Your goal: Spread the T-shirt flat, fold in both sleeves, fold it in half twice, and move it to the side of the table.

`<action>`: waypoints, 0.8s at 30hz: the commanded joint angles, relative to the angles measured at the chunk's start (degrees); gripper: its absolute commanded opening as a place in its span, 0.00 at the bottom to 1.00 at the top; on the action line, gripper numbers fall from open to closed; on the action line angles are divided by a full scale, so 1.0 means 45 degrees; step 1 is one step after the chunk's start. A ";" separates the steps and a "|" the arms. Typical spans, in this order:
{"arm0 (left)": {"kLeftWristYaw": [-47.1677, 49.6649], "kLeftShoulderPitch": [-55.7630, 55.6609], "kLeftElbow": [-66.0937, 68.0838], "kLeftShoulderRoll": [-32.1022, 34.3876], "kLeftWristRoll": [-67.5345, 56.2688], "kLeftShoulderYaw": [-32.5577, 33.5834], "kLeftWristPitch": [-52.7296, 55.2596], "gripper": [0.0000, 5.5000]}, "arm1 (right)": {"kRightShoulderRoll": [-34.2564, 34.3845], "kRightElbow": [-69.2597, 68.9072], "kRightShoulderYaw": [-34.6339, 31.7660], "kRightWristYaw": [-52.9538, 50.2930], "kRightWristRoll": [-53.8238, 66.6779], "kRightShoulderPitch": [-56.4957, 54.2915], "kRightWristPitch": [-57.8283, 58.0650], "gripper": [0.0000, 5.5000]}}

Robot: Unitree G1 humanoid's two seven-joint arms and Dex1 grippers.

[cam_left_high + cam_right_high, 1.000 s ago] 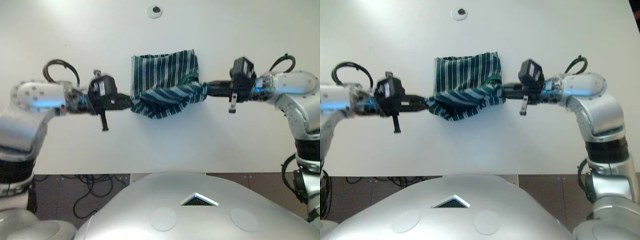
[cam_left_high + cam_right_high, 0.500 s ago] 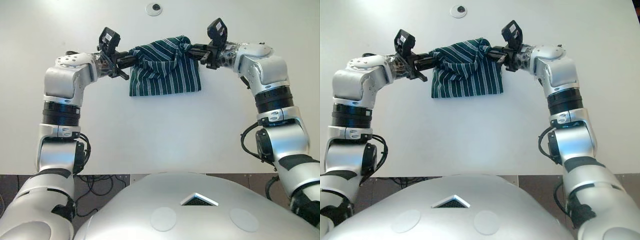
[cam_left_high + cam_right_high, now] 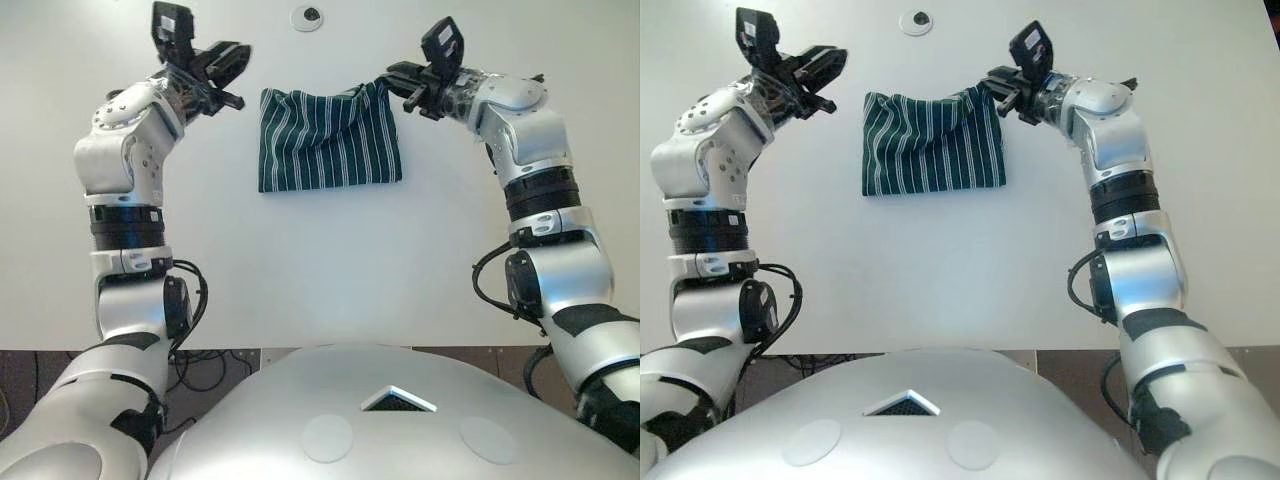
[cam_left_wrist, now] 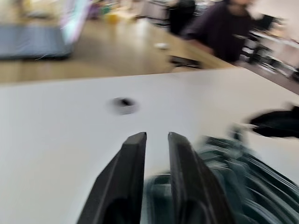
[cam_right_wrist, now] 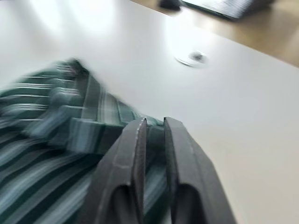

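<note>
The dark green, white-striped cotton T-shirt (image 3: 330,140) lies as one small folded rectangle near the middle of the white table's (image 3: 320,280) far edge. The folding looks done, and only the move to the side is left. There are two grippers. The left gripper (image 3: 235,75) hangs beside the shirt's far left corner, slightly parted and empty. The right gripper (image 3: 392,80) sits at the far right corner; I cannot tell its grip.

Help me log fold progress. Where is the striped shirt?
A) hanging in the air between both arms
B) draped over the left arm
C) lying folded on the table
C: the shirt lies as a flat, folded rectangle on the table.
</note>
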 commanded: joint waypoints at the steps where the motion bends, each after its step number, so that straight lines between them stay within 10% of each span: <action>1: -0.0892 0.0142 0.0435 -0.0154 0.0826 -0.1798 -0.0100 0.04 | 0.0493 -0.0037 0.0748 0.0340 -0.0503 0.0174 -0.0011 0.01; 12: 0.1678 -0.1777 0.6715 -0.1275 0.2239 -0.0683 -0.3027 0.00 | 0.1927 0.5045 0.0172 -0.2370 -0.1714 -0.1364 -0.1044 0.00; 24: 0.2204 -0.1540 0.7729 -0.1429 0.2679 -0.0100 -0.3511 0.00 | 0.1877 0.7563 -0.3999 -0.5546 0.0387 -0.3008 -0.1283 0.00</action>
